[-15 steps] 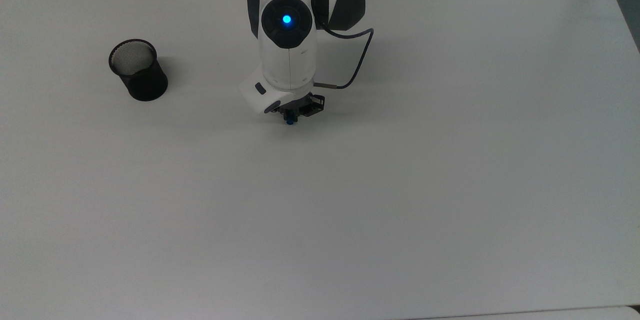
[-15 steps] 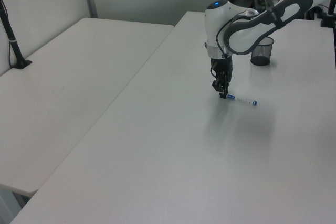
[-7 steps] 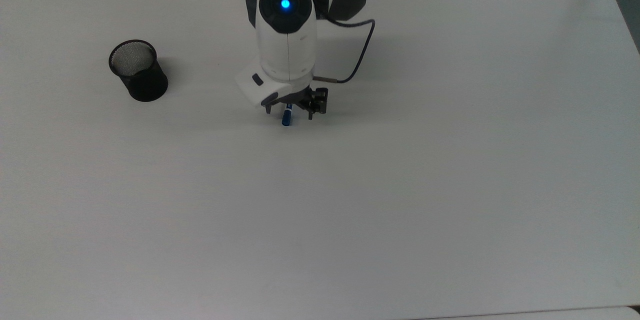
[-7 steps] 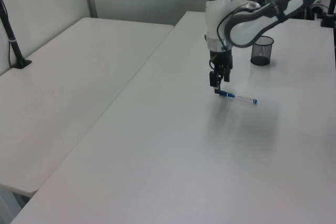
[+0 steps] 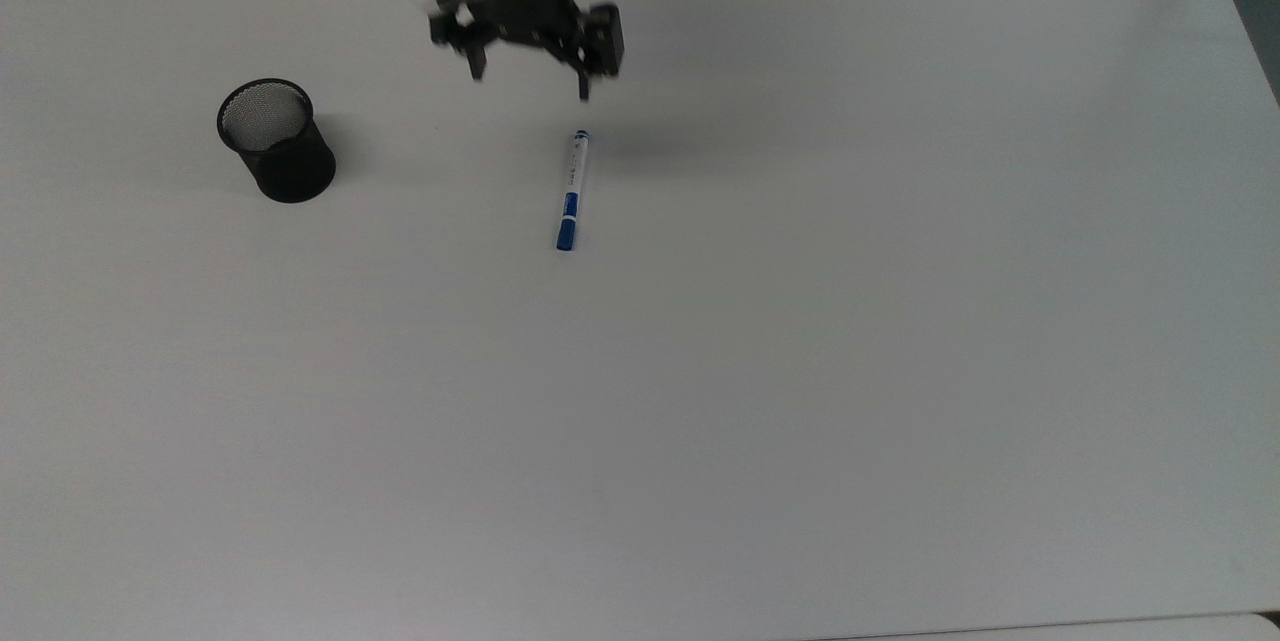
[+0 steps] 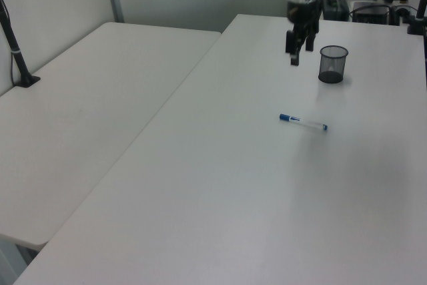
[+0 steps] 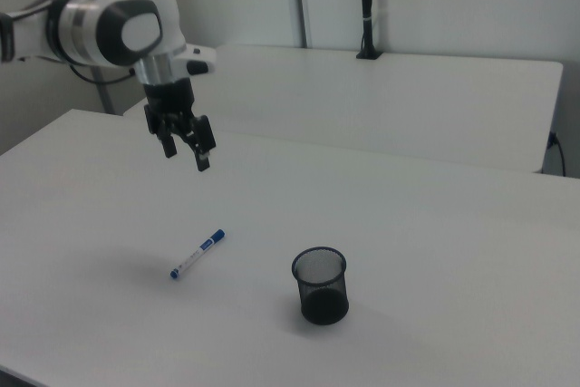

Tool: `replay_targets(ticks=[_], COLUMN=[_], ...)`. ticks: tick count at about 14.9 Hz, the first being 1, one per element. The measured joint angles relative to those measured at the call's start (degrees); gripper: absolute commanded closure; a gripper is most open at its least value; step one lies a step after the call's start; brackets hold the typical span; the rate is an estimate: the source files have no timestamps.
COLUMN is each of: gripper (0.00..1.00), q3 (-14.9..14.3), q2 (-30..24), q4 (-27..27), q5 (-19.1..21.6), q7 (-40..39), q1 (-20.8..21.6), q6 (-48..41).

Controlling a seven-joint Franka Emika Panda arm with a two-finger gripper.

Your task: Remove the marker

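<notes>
Tool (image 5: 530, 86) of mine hangs in the air above the tabletop (image 5: 800, 371), fingers spread apart, nothing between them. In the right view the tool (image 7: 186, 156) points down, with clear air between it and the surface. In the left view the tool (image 6: 298, 48) sits up near the far end of the tabletop (image 6: 220, 198).

Marker (image 5: 571, 191) lies flat on the tabletop, touching nothing else. In the top view its blue cap points toward the bottom edge and its small blue end toward my tool. Marker (image 7: 198, 254) in the right view lies below the tool; marker (image 6: 303, 122) in the left view lies nearer the camera than the tool.

Black mesh cup (image 5: 276, 141) stands upright, well apart from the marker, on the top view's left. Mesh cup (image 7: 320, 285) in the right view, mesh cup (image 6: 333, 64) in the left view: nothing visible inside.
</notes>
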Motion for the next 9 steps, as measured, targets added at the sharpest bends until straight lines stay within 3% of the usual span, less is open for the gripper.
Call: replay_targets(ticks=[5,9], gripper=[0.00,0.00], q3=[-1.5,-3.3], q2=[-8.8,-10.5], q4=[-0.1,-0.2], q5=[0.0,0.0], q7=[0.0,-1.6], q1=[-1.4,-1.5], q6=[-5.2,-5.3])
